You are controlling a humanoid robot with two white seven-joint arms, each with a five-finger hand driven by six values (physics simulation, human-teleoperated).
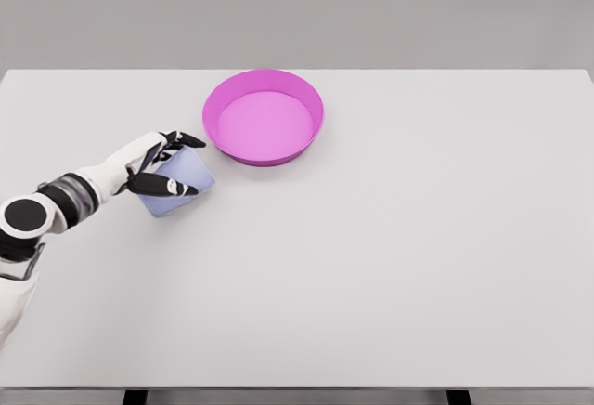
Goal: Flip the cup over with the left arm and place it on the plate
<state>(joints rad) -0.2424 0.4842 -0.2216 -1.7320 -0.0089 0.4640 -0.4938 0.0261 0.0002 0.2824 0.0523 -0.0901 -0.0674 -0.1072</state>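
Note:
A pale blue cup (179, 182) sits on the white table to the lower left of a magenta plate (264, 115) with a raised rim. My left hand (170, 162) comes in from the left edge and wraps the cup, black fingertips (186, 138) over its far side and the thumb across its near side. The cup looks tilted in the grasp, and I cannot tell which end is up. The plate holds nothing. Cup and plate are apart by a small gap.
The white table (390, 256) spans nearly the whole view, with its front edge near the bottom and a grey wall behind it. No other objects stand on it. The right arm does not show.

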